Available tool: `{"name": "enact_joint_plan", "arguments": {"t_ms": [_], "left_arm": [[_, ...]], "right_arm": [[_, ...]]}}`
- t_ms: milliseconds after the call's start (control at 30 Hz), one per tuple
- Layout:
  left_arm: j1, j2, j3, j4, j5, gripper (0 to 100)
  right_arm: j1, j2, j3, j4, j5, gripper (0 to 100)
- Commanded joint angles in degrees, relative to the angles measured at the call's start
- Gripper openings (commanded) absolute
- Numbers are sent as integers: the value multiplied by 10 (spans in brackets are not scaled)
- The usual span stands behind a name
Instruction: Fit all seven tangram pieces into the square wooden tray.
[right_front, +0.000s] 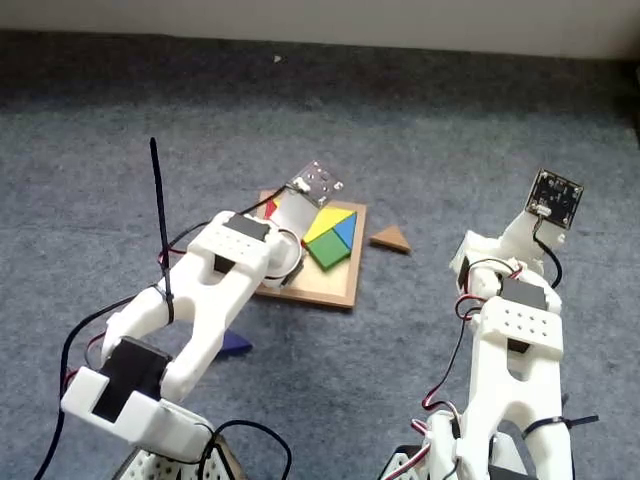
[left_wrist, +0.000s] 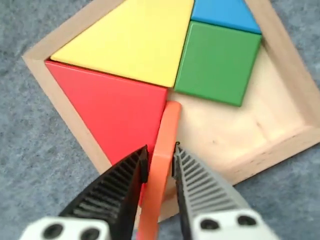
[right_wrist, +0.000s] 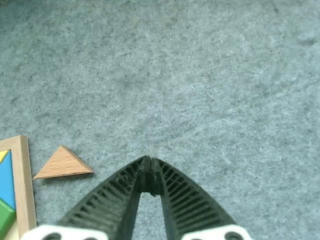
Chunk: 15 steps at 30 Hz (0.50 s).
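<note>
My worry is the orange piece (left_wrist: 165, 135): it stands on edge rather than flat, its far end down at the spot where the red triangle (left_wrist: 115, 105), the yellow triangle (left_wrist: 135, 40) and the green square (left_wrist: 217, 62) meet. If I let go like this, I expect it to topple either way, and it could end up lying across the red triangle instead of dropping into the bare part of the wooden tray (left_wrist: 235, 135). Pushing down to force it could also nudge the green square or the blue piece (left_wrist: 225, 12) at the tray's far edge out of line, or slide the whole tray on the tabletop (right_front: 480, 150). Seen edge-on, I cannot tell its outline, so I cannot judge whether the bare corner suits it. The left hand (left_wrist: 160, 152) is nearly closed, pinching the orange piece by its two flat faces just above where the red triangle meets the bare part of the tray. The right hand (right_wrist: 149, 162) hovers over the tabletop with its fingers pressed together, holding nothing. The tan triangle (right_wrist: 62, 164) lies on the tabletop near the tray's outer edge, and a dark blue piece (right_front: 236, 343) lies partly under the left arm, so both have yet to go in.
</note>
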Motion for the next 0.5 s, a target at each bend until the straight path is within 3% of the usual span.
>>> {"name": "enact_joint_plan", "arguments": {"t_ms": [0, 367, 467], "left_arm": [[-5, -10, -26, 4, 2, 74], [13, -87, 33, 1, -1, 78], [31, -116, 64, 1, -44, 108]], "right_arm": [[7, -18, -6, -12, -2, 13], [7, -18, -7, -12, -2, 13], [7, -18, -7, -12, -2, 13]]}}
